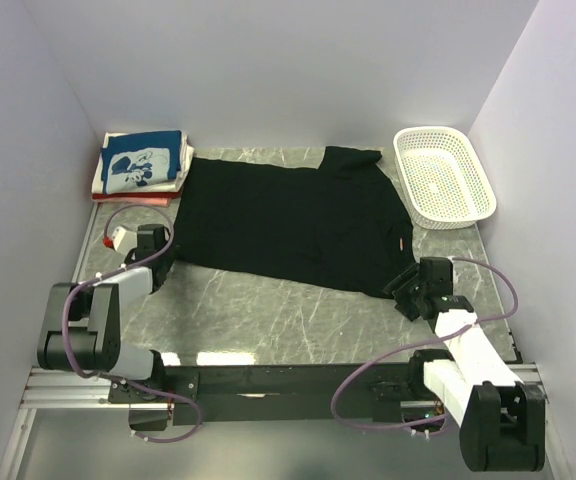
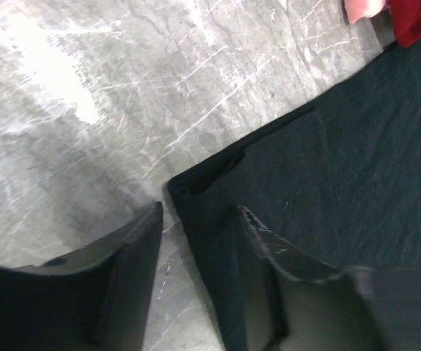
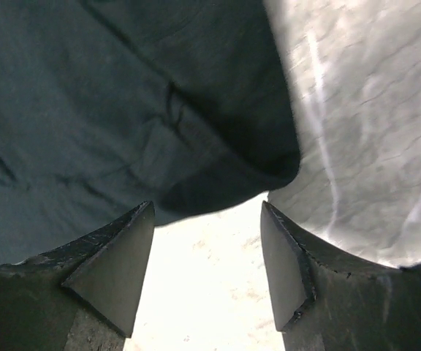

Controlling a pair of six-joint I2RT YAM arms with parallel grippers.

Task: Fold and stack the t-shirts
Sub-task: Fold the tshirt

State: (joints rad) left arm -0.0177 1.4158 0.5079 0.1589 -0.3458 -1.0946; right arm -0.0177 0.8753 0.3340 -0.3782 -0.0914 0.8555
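A plain black t-shirt (image 1: 288, 215) lies spread flat across the table, with a small label (image 1: 400, 243) near its right edge. My left gripper (image 1: 165, 252) is open at the shirt's near-left corner. In the left wrist view that corner (image 2: 203, 194) lies between the fingers of the left gripper (image 2: 199, 212), with one finger (image 2: 283, 256) over the cloth. My right gripper (image 1: 401, 284) is open at the near-right corner. In the right wrist view the right gripper (image 3: 207, 208) stands just short of the shirt's rounded corner (image 3: 254, 164). Both grippers hold nothing.
A stack of folded shirts (image 1: 143, 165), blue with white print on top, white and red beneath, sits at the back left; its red edge (image 2: 415, 18) shows in the left wrist view. A white perforated basket (image 1: 443, 175) stands at the back right. Grey marble table (image 1: 268, 310).
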